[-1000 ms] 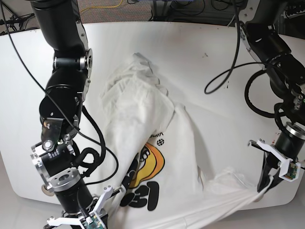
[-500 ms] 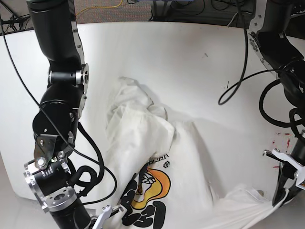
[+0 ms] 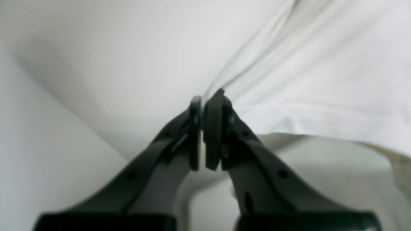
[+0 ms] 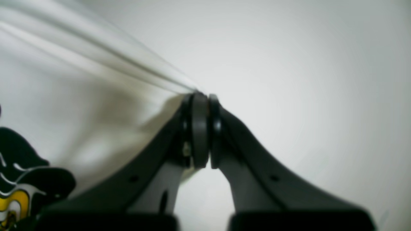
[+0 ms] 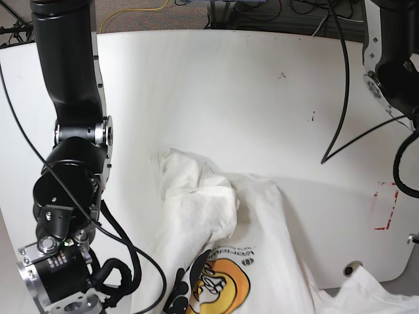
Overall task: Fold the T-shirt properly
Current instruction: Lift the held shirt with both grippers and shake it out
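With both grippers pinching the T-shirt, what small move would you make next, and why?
Probably pull both arms a little further back toward the table's near edge. The left gripper and right gripper are each shut on taut fabric, yet the T-shirt is bunched and wrinkled on the table, so more dragging should flatten it.

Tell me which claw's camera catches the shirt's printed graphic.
The right claw: its wrist view shows the black-and-yellow print on the T-shirt; the left claw sees only plain cloth.

Glossy black cylindrical links are stacking into the right arm [image 5: 71, 163], silver collars with small screws are ringing its joints, black cables are looping beside it, and matte black tapered fingers [image 3: 213, 128] are ending in rounded pads.
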Robot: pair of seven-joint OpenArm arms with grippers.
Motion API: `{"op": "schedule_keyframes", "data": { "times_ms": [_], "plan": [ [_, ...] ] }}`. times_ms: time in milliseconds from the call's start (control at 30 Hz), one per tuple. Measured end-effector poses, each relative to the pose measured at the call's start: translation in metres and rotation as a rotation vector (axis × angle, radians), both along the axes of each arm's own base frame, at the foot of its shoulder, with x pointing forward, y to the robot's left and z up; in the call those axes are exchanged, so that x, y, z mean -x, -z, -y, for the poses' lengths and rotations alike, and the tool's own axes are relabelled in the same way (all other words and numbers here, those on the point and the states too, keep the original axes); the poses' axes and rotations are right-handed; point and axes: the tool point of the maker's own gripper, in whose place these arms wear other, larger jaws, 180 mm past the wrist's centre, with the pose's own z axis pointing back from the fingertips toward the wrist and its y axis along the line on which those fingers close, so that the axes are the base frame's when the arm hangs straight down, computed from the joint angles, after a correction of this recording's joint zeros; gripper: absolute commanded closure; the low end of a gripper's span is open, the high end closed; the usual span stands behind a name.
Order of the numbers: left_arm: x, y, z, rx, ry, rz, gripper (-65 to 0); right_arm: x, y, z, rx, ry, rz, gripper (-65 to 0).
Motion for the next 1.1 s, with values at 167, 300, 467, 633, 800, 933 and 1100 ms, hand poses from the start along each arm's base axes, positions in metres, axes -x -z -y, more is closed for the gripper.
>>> {"op": "schedule_keyframes", "data": {
  "times_ms": [167,300,467,633,800,933,1100],
  "plan": [
    [0.007,-0.029,-0.003,-0.012,-0.009,0.073,-0.2,0.009,-0.026,-0.003,0.000,0.000,0.063,0.0],
    [0.007,-0.040,-0.005,-0.027,-0.028,0.087,-0.2,0.010,-0.028,-0.003,-0.009,-0.001,0.064,0.0],
    [0.012,-0.059,-0.006,-0.038,-0.030,0.134,-0.3,0.004,-0.017,0.001,-0.027,0.019,0.020,0.0],
    [0.012,-0.068,-0.002,-0.056,-0.028,0.145,-0.1,0.000,-0.003,0.000,-0.033,0.015,-0.011,0.0],
    [0.005,-0.064,0.003,-0.072,-0.021,0.110,-0.2,-0.003,0.014,-0.002,-0.008,0.024,-0.040,0.0],
    [0.003,-0.077,0.008,-0.058,0.014,0.132,-0.3,-0.005,0.015,0.003,0.002,0.040,-0.049,0.0],
    [0.001,-0.123,0.007,-0.011,0.056,0.183,-0.3,-0.015,-0.037,0.009,0.021,0.049,0.002,0.0]
  ]
}}
